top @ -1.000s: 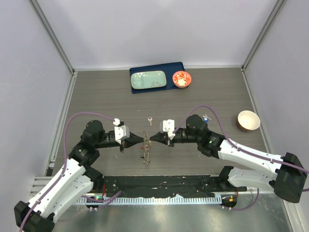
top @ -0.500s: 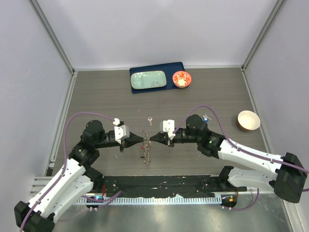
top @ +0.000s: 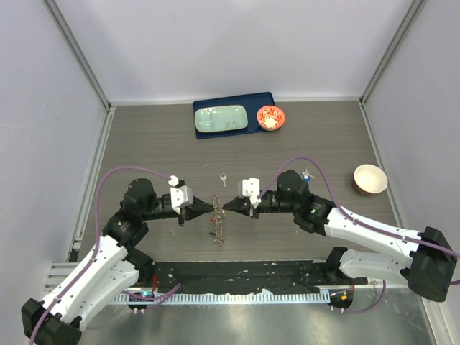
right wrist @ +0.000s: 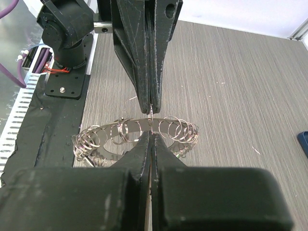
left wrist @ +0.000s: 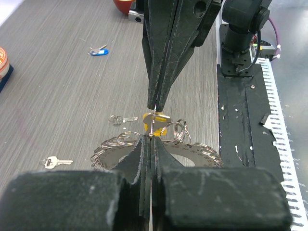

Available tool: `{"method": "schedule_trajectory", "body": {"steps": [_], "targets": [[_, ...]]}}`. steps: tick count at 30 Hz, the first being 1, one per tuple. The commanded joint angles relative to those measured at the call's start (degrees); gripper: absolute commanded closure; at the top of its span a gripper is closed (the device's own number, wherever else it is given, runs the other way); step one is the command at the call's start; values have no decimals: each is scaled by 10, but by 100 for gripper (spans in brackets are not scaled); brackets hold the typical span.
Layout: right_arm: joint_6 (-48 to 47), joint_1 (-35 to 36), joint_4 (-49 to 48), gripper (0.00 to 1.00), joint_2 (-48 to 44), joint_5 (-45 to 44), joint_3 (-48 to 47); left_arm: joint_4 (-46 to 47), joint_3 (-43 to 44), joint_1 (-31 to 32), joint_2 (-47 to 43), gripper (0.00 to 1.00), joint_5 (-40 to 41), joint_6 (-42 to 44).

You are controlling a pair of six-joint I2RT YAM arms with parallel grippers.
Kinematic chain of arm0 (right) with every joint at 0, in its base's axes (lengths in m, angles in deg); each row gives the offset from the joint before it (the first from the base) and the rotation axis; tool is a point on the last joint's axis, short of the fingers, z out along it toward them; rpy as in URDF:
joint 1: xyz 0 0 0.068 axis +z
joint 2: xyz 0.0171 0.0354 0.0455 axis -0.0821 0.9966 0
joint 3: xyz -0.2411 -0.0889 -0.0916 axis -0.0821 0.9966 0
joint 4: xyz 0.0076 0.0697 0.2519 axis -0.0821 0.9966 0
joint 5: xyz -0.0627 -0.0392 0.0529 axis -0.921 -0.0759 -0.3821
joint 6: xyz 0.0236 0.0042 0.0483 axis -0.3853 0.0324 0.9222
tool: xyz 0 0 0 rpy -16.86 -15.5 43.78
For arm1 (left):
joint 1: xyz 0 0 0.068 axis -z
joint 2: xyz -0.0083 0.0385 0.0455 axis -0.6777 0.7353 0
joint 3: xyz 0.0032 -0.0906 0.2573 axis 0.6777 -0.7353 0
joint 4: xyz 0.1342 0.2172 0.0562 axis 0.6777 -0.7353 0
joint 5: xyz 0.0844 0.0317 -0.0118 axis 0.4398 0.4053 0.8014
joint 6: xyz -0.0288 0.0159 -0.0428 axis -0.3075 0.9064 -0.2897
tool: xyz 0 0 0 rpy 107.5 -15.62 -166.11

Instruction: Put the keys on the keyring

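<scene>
Nearest you, the keyring [left wrist: 195,153] sits just on the near side of where the two arms meet, narrow as seen from above, with its fringe of silver keys and loops spread out under the tips. Right over it the left gripper [top: 213,205] and the right gripper [top: 226,205] come nose to nose, each with its jaws pressed together to a hairline. A thin sliver of metal runs between the tips, and the yellow-headed key [left wrist: 157,118] sits at that spot against the fringe. You can't make out which tool pinches what. The head-on pose looks chosen so that one side steadies the ring while the other feeds the key on. Beyond them the plain silver key [top: 223,177] lies loose on the table, and the blue-headed key [left wrist: 98,51] lies by your right arm, neither yet threaded. The navy tray [top: 255,99] sits at the far edge
</scene>
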Motion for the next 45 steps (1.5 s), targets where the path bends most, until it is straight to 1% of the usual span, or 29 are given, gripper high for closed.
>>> {"method": "schedule_trajectory", "body": {"steps": [1, 24, 30, 37, 45], "targets": [[7, 0, -25, 99, 9, 5, -14, 33, 20, -3, -3, 100, -16, 2], [15, 0, -36, 99, 12, 20, -14, 38, 21, -3, 3, 100, -25, -5], [16, 0, -36, 99, 10, 7, -11, 38, 21, -3, 1, 100, -22, -5], [3, 0, -5, 99, -3, -18, -10, 39, 18, -3, -6, 100, -9, -5], [5, 1, -10, 99, -7, -12, -10, 37, 19, -4, -5, 100, -13, -8]]}}
